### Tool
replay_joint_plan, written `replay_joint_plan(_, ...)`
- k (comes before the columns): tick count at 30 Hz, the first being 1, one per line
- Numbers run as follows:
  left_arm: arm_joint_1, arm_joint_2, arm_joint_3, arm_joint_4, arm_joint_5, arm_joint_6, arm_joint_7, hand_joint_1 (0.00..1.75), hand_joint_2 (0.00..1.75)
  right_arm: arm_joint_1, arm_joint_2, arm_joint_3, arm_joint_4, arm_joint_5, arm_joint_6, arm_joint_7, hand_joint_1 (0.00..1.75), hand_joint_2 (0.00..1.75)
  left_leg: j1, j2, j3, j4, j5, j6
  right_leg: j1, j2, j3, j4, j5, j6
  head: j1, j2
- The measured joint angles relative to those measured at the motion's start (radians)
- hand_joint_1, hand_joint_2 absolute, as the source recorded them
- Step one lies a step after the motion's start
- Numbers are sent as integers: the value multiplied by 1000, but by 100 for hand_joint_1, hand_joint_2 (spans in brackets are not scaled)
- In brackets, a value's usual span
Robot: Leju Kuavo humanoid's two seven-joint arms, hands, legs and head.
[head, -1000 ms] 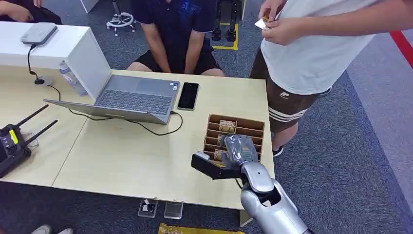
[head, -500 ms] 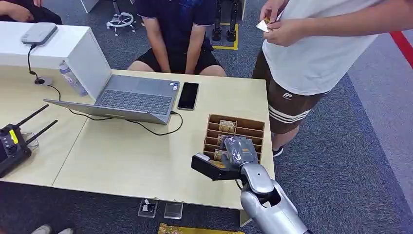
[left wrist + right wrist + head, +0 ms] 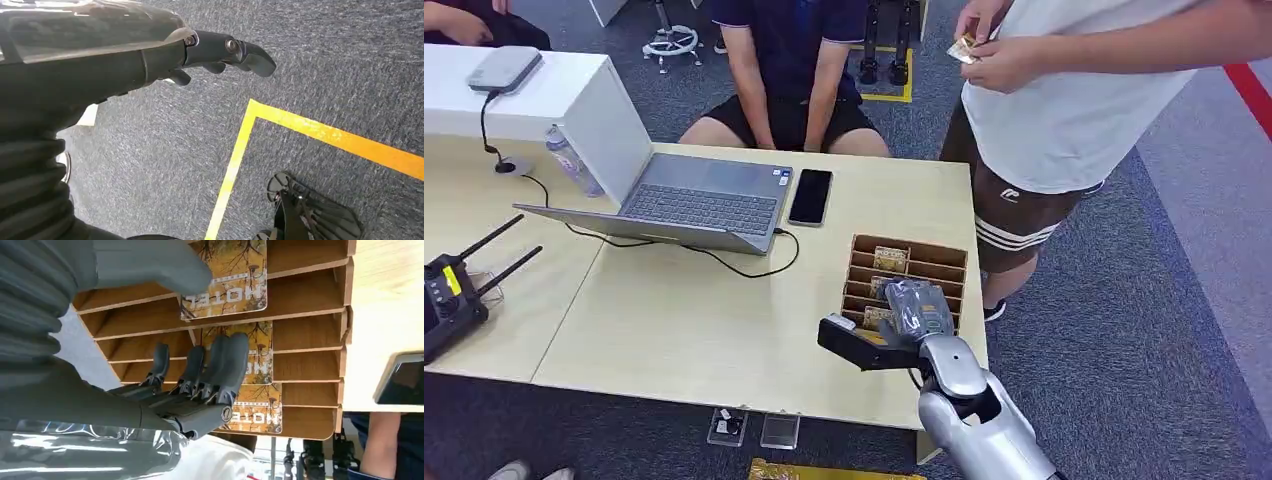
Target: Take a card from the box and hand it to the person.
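left hand [image 3: 220,52]: hangs over carpet beside the yellow floor tape [image 3: 320,132]; fingers extended, holding nothing.
laptop [image 3: 694,200]: open on the table [image 3: 674,330], toward its far edge; phone [image 3: 810,196] just right of it.
box [image 3: 907,275]: slotted wooden rack at the table's right edge. Wrist view shows hotel cards [image 3: 227,277] in three of the slots, the other slots bare.
right hand [image 3: 200,375]: over the box's near slots, fingers together and extended onto a card [image 3: 257,357], thumb apart above. Not pinching yet.
change: hand barely moved in the last second, so my read is it's settling for the grasp; no card lifted.
person [image 3: 1064,90]: standing past the table's right corner, already holding a card in both hands.
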Motion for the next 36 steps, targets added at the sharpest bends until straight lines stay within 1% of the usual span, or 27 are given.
replay_joint_plan(5, 0, 0, 0, 0, 0, 0, 0, 0, 175, 0, 0, -1, 0, 0, 0, 0, 73, 175, 0, 0, 0, 0, 0, 0, 0, 0, 0, 0, 0, 0, 0, 0)
replay_joint_plan(7, 0, 0, 0, 0, 0, 1, 0, 0, 175, 0, 0, -2, 0, 0, 0, 0, 77, 175, 0, 0, 0, 0, 0, 0, 0, 0, 0, 0, 0, 0, 0, 0)
replay_joint_plan(11, 0, 0, 0, 0, 0, 1, 0, 0, 175, 0, 0, -2, 0, 1, 0, 0, 91, 175, 0, 0, 0, 0, 0, 0, 0, 0, 0, 0, 0, 0, 0, 0)
replay_joint_plan(12, 0, 0, 0, 0, 0, 1, 0, 0, 175, 0, 0, -2, 0, 1, 0, 0, 89, 175, 0, 0, 0, 0, 0, 0, 0, 0, 0, 0, 0, 0, 0, 0)
replay_joint_plan(17, 0, 0, 0, 0, 0, 1, 0, 0, 175, 0, 0, -2, 0, 5, 0, 0, 91, 175, 0, 0, 0, 0, 0, 0, 0, 0, 0, 0, 0, 0, 0, 0)
replay_joint_plan(18, 0, 0, 0, 0, 0, 1, 0, 0, 175, 0, 0, -2, 0, 5, 0, 0, 87, 175, 0, 0, 0, 0, 0, 0, 0, 0, 0, 0, 0, 0, 0, 0)
replay_joint_plan(22, 0, 0, 0, 0, 0, 1, 0, 0, 175, 0, 0, -2, 1, 5, 0, 0, 96, 175, 0, 0, 0, 0, 0, 0, 0, 0, 0, 0, 0, 0, 0, 0)
replay_joint_plan(23, 0, 0, 0, 0, 0, 2, 0, 0, 175, 0, 0, -2, 2, 6, 0, 0, 96, 175, 0, 0, 0, 0, 0, 0, 0, 0, 0, 0, 0, 0, 0, 0)
replay_joint_plan(25, 0, 0, 0, 0, 0, 2, 0, 0, 175, 0, 0, -2, 4, 6, 1, 0, 91, 175, 0, 0, 0, 0, 0, 0, 0, 0, 0, 0, 0, 0, 0, 0)
replay_joint_plan(26, 0, 0, 0, 0, 0, 2, 0, 0, 175, 0, 0, -2, 4, 6, 1, 0, 93, 175, 0, 0, 0, 0, 0, 0, 0, 0, 0, 0, 0, 0, 0, 0)
replay_joint_plan(27, 0, 0, 0, 0, 0, 3, 0, 0, 175, 0, 0, -2, 5, 6, 1, 0, 87, 175, 0, 0, 0, 0, 0, 0, 0, 0, 0, 0, 0, 0, 0, 0)
replay_joint_plan(36, 0, 0, 0, 0, 0, 4, 0, 0, 175, 0, 0, -2, 9, 6, 1, 0, 89, 175, 0, 0, 0, 0, 0, 0, 0, 0, 0, 0, 0, 0, 0, 0)
